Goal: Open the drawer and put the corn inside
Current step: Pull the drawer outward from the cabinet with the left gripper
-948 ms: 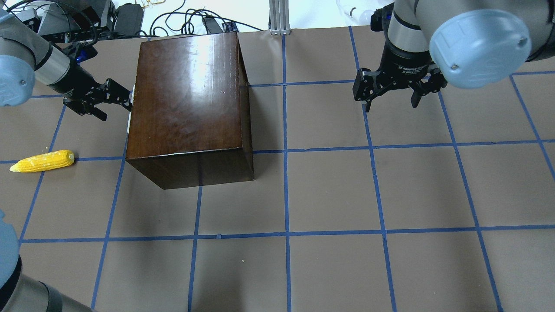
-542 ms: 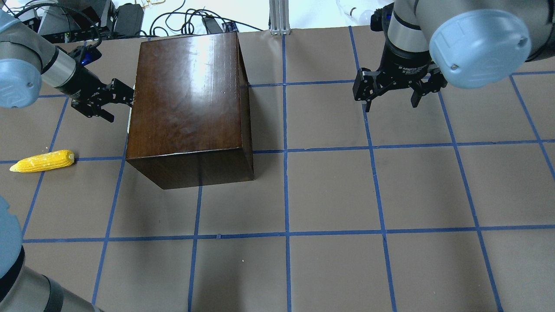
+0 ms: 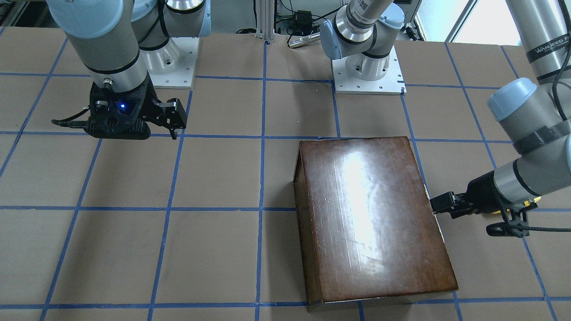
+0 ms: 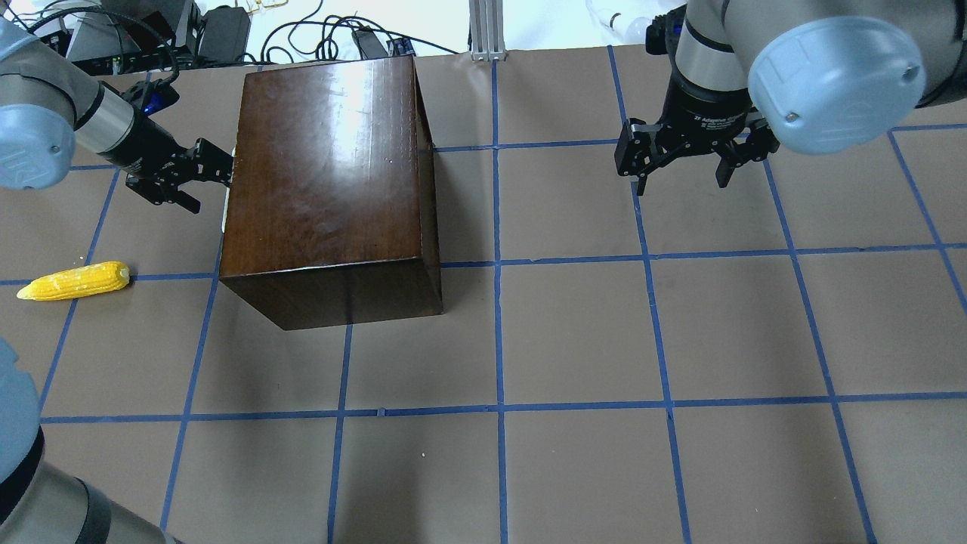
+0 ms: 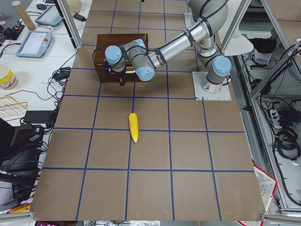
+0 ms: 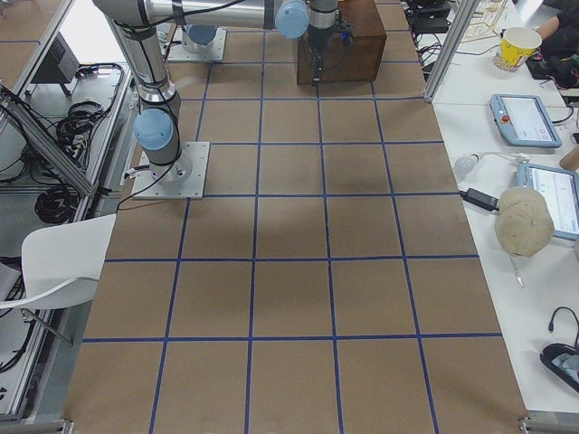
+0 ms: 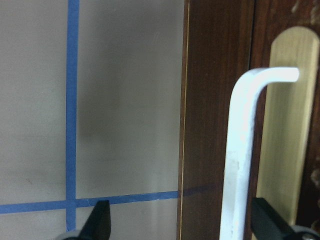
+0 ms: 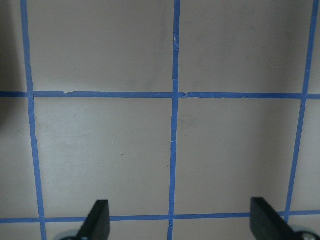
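Left gripper (image 4: pixel 211 181), jaws spread wide, straddles the white handle (image 7: pixel 240 150) of the shut drawer (image 7: pixel 280 15) on the box (image 4: pixel 332 174), at its left face, low and pointing steeply down. Corn (image 4: pixel 75 280) lies nearer, left, unobstructed. Right gripper (image 4: pixel 682 180) hangs spread wide, far right.

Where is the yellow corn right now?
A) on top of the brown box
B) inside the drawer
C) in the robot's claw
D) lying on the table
D: the corn lies flat on the table, off to one side of the box and not touching it.
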Controlling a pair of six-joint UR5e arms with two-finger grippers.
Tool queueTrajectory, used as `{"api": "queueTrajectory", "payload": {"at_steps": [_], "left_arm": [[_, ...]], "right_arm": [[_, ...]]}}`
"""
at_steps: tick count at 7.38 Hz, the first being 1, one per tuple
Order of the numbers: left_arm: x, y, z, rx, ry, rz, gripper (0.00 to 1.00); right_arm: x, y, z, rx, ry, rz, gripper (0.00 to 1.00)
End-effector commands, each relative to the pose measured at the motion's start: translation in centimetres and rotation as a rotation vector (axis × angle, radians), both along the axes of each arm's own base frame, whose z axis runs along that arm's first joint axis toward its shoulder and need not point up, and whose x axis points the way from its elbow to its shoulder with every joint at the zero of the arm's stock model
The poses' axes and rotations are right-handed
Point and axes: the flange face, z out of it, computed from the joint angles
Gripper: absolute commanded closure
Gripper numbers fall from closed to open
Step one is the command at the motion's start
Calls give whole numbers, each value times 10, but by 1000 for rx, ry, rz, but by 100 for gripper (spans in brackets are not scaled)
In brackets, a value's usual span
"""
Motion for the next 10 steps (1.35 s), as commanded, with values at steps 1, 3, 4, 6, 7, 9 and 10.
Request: {"api": "queueTrajectory", "payload": {"at_steps": [1, 3, 4, 6, 7, 9, 10], "left_arm": [[1, -1, -2, -13, -7, -5, 0], [2, -2, -3, -12, -8, -6, 0], [2, -2, -3, -7, -14, 1, 0], [6, -2, -1, -4, -37, -2, 0], [6, -2, 0, -3, -45, -3, 0], [10, -2, 1, 1, -66, -7, 0], [10, -2, 3, -3, -69, -8, 0]], "right_arm": [[0, 0, 0, 0, 0, 0, 0], [0, 0, 0, 0, 0, 0, 0], [0, 0, 0, 0, 0, 0, 0], [0, 0, 0, 0, 0, 0, 0], [0, 0, 0, 0, 0, 2, 0], [0, 0, 0, 0, 0, 0, 0], [0, 0, 0, 0, 0, 0, 0]]}}
